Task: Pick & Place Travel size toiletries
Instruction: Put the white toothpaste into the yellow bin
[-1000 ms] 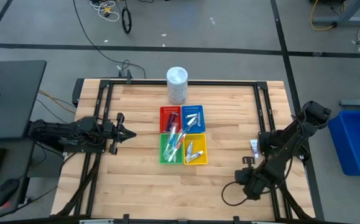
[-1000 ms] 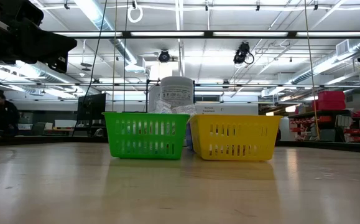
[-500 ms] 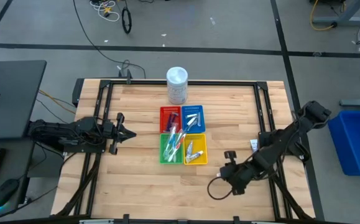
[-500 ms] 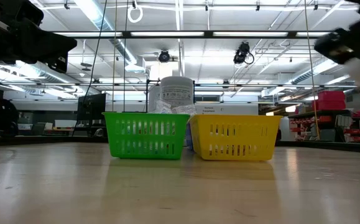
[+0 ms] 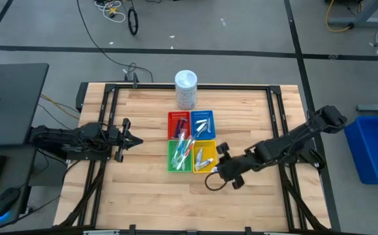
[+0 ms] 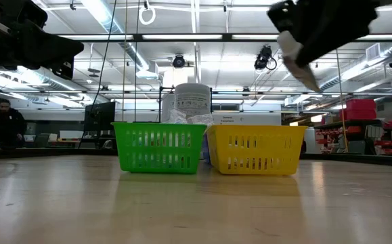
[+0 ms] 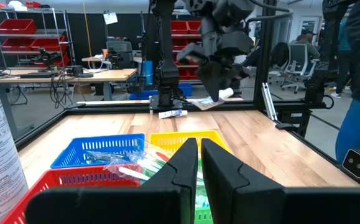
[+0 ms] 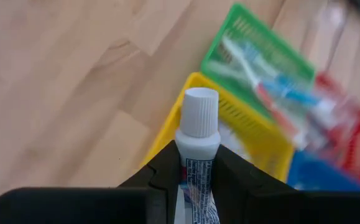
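- The right gripper [image 8: 195,163] has its fingers [image 8: 162,171] clenched on a small white squeeze tube [image 8: 197,140], which stands up between them with its ribbed cap clear of the tips.
- In the high view that gripper [image 5: 216,171] hangs above the worktop [image 5: 143,196] just beside the yellow tray [image 5: 205,156], its arm reaching in from the right edge.
- The left gripper [image 7: 199,163] waits with its fingers [image 7: 180,171] pressed together on nothing; in the high view it [image 5: 136,140] sits at the left side of the worktop, pointing toward the trays.
- Four trays stand together in a square: red tray [image 5: 177,124], blue tray [image 5: 202,123], green tray [image 5: 179,156] and the yellow one.
- Pale-blue and white toothbrush-like sticks [image 5: 183,145] lie across the red and green trays; silvery-white sachets [image 5: 202,124] lie in the blue tray; white tubes [image 5: 202,160] lie in the yellow tray.
- Another small tube [image 7: 172,114] lies on the worktop near the right arm's base.
- A tall white tub [image 5: 186,89] stands just behind the trays.
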`<state>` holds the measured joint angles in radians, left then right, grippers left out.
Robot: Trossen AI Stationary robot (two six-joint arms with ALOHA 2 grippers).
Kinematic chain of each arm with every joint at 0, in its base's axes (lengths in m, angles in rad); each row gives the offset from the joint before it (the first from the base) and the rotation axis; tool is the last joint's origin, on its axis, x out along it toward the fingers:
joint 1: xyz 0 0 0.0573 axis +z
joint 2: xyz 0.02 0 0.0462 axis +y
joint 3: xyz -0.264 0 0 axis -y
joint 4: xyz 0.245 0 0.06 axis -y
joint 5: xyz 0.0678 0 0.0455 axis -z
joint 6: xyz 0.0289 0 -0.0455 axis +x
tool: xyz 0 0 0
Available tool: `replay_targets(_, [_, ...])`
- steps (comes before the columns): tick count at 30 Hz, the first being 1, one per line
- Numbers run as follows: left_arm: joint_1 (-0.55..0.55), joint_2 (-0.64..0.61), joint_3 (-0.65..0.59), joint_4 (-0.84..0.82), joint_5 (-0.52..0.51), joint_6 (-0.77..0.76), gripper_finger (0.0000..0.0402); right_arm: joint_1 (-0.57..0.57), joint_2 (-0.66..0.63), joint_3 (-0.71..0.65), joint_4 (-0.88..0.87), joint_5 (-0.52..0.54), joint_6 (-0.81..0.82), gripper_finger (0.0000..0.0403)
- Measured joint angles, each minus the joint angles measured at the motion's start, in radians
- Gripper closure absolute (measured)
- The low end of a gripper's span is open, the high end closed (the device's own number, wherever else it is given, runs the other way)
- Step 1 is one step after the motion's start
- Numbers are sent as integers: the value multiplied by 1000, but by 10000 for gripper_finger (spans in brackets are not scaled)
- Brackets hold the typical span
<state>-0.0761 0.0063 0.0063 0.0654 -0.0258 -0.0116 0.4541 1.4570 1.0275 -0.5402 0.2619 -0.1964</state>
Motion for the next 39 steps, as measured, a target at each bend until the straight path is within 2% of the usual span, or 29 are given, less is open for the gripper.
replay_targets(5, [0,0,0,0,0,0,374,-49,0,0,68,-1,-286,323])
replay_targets(10, [0,0,0,0,0,0,374,-79,3,0,129,-1,-423,323])
replay_targets(22, [0,0,0,0,0,0,374,-149,9,-8,189,-2,-455,323])
replay_targets(29, [0,0,0,0,0,0,374,-167,23,-54,234,-3,-583,322])
replay_targets(39, [0,0,0,-1,0,0,374,-187,81,-58,212,-2,-590,323])
